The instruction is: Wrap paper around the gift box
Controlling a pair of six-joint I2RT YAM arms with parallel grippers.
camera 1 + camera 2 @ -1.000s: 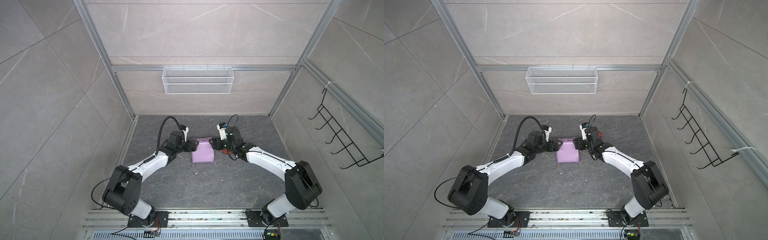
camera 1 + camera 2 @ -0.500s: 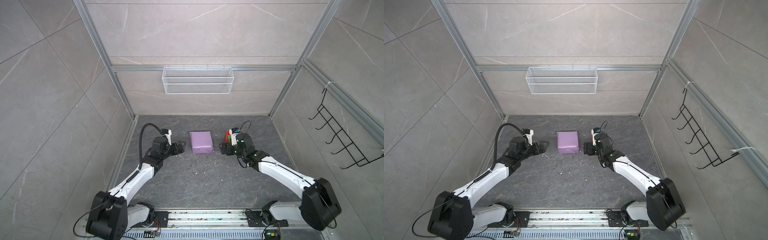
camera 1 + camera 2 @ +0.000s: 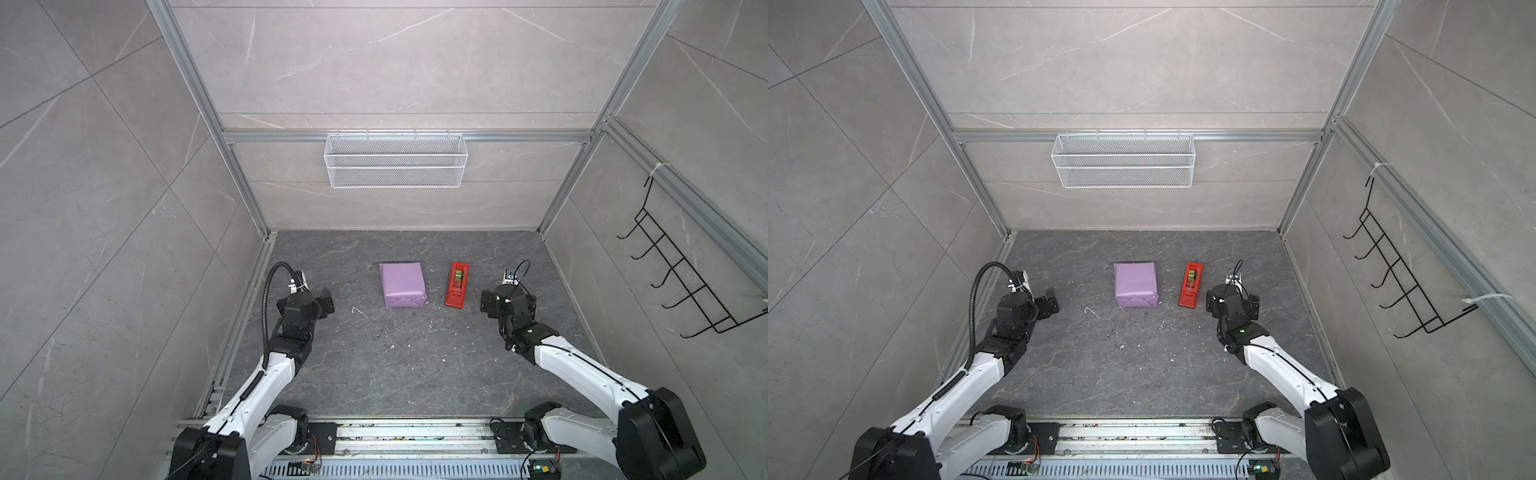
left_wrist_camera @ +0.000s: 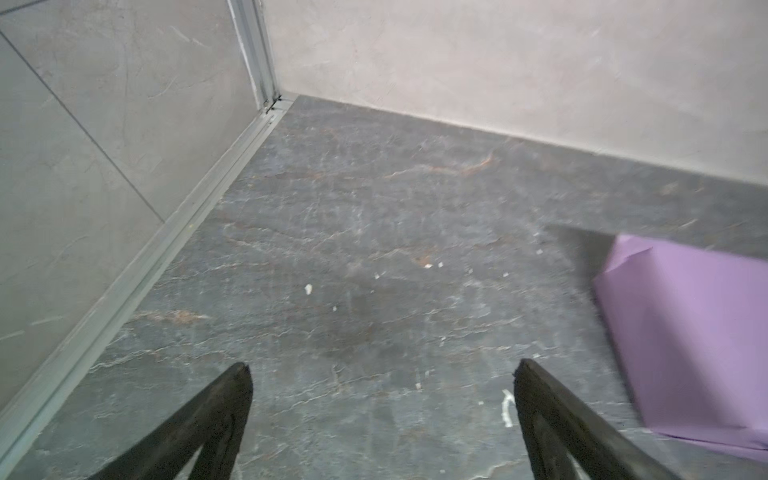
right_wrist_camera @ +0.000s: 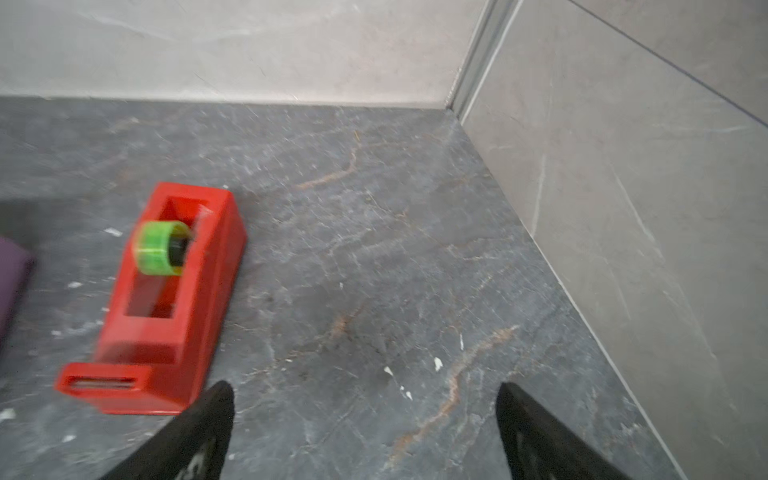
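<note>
Tabletop: gift box, folded end nearward

In both top views we look down from high at the near edge across the whole worktop, our wrist views sit low and close, left sharing the gift box, right the red tape dispenser.

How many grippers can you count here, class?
2. The left gripper hangs open left of the lilac-wrapped gift box; the right gripper hangs open right of the red tape dispenser.
</note>
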